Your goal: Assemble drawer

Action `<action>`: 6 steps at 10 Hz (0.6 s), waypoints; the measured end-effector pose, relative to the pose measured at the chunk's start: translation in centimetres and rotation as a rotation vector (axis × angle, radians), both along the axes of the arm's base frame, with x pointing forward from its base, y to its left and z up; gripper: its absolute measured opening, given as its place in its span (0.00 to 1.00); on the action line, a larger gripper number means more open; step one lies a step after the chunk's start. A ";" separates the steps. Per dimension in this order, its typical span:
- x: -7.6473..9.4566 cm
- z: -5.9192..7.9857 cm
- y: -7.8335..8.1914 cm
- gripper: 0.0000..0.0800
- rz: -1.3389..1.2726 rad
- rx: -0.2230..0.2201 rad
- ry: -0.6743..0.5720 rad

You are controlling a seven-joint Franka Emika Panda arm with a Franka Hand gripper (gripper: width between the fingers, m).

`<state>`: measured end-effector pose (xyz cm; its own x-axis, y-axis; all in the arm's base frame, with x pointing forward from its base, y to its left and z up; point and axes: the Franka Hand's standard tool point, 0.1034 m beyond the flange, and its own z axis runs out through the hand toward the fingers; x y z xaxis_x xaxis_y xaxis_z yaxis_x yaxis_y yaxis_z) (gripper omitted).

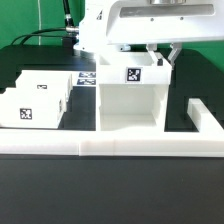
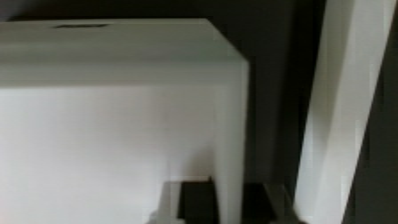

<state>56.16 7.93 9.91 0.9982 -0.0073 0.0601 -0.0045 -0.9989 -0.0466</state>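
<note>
The white open drawer box (image 1: 130,100) stands in the middle of the table, with a marker tag (image 1: 131,75) on its upper front panel. My gripper (image 1: 160,57) is at the top of the box's wall on the exterior view's right. In the wrist view that thin wall (image 2: 230,150) runs between my two dark fingers (image 2: 198,198), one on each side and both against it. My gripper (image 2: 231,200) is shut on this wall. The broad white face of the box (image 2: 107,120) fills most of the wrist view.
Two more white tagged drawer parts (image 1: 35,98) lie at the exterior view's left. A white L-shaped fence (image 1: 110,146) runs along the front and up the right side (image 1: 205,115). It shows as a white strip in the wrist view (image 2: 334,120). The marker board (image 1: 86,76) lies behind.
</note>
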 end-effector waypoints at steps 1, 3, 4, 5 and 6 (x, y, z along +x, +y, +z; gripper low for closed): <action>0.0 0.0 0.0 0.05 0.003 0.000 0.000; 0.0 0.0 0.2 0.05 -0.066 0.008 0.003; 0.0 0.0 0.4 0.05 -0.164 0.021 0.007; -0.3 -0.1 1.2 0.05 -0.332 0.035 0.006; -0.1 0.0 1.6 0.05 -0.407 0.047 -0.002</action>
